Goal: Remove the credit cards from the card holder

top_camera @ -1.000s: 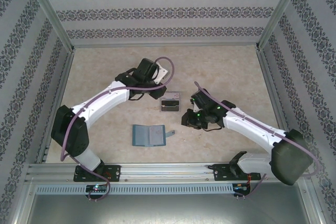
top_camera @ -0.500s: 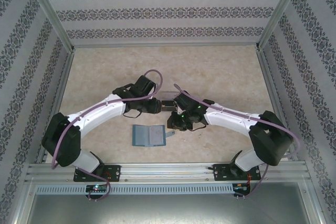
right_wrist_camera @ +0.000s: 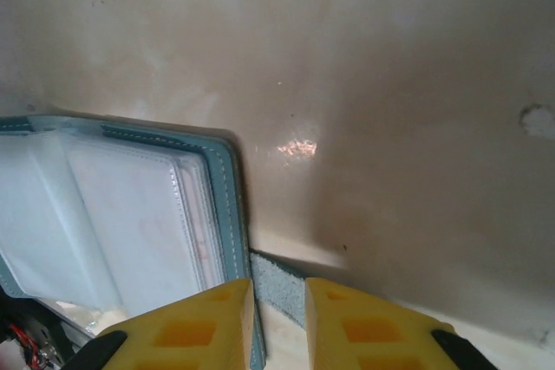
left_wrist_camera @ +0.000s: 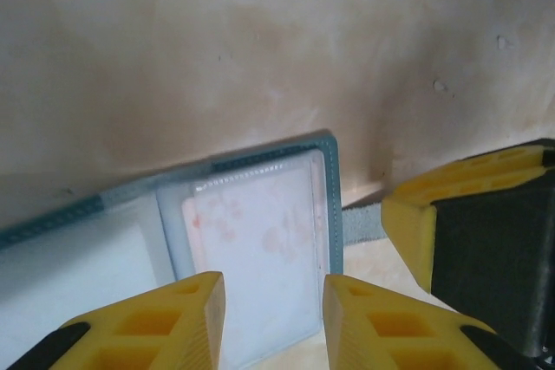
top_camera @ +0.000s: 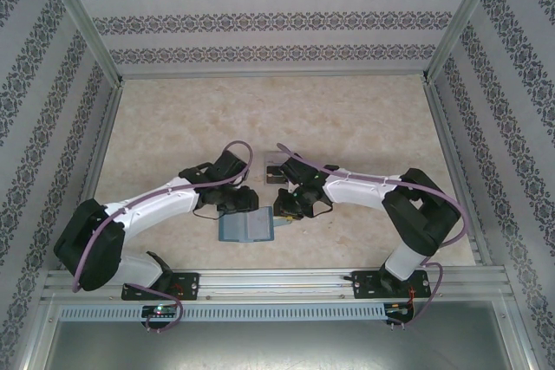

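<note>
Found the card holder (top_camera: 246,227) lying open and flat on the surface (top_camera: 364,119), near the front edge, between the two arms. Noted a pale pinkish card (left_wrist_camera: 260,257) lodged in a clear sleeve of the page nearest the strap tab (right_wrist_camera: 276,288). Recorded the left pincer (left_wrist_camera: 273,318) poised just above that page, jaws moderately apart, holding nothing. Recorded the right pincer (right_wrist_camera: 277,322) at the holder's edge, jaws narrow, astride the tab; cannot tell whether clamped. Noted a clear box (top_camera: 271,168) beyond, apart from the holder.
</note>
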Robot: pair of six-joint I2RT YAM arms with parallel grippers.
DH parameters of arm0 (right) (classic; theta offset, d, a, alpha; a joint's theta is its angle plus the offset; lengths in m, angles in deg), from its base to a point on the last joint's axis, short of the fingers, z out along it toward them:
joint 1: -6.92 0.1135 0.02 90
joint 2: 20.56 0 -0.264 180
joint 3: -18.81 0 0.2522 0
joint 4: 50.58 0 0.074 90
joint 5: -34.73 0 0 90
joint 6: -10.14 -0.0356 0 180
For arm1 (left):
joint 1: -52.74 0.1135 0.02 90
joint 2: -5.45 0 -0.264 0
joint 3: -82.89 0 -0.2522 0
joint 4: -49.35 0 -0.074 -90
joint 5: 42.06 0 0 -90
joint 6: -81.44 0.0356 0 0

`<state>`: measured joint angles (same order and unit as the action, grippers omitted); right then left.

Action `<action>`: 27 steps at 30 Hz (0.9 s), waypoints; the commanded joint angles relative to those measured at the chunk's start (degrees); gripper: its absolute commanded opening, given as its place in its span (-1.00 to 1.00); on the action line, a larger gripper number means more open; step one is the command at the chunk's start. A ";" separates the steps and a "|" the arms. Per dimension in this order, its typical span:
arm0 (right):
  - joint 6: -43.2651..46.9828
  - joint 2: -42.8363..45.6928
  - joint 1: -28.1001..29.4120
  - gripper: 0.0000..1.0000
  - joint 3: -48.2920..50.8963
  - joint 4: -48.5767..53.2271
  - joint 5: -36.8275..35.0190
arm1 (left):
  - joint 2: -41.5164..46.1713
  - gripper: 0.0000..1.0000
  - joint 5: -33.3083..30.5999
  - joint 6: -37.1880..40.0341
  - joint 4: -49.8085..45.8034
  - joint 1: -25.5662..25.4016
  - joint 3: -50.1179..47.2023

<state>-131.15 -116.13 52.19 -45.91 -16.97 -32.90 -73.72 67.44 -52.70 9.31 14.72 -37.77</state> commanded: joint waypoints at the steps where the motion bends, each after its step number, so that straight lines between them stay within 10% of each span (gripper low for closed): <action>1: -0.39 -1.06 0.77 -0.52 1.11 -1.30 -0.13 | 1.57 -0.25 3.60 -5.47 5.95 -1.38 -2.34; 27: -0.32 -0.59 1.13 -0.60 4.11 -2.19 -0.71 | -8.36 -0.25 4.28 -15.53 19.16 -7.92 -6.14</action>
<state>-131.13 -116.74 52.57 -43.20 -19.96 -32.83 -81.44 72.86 -66.93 26.88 7.81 -43.27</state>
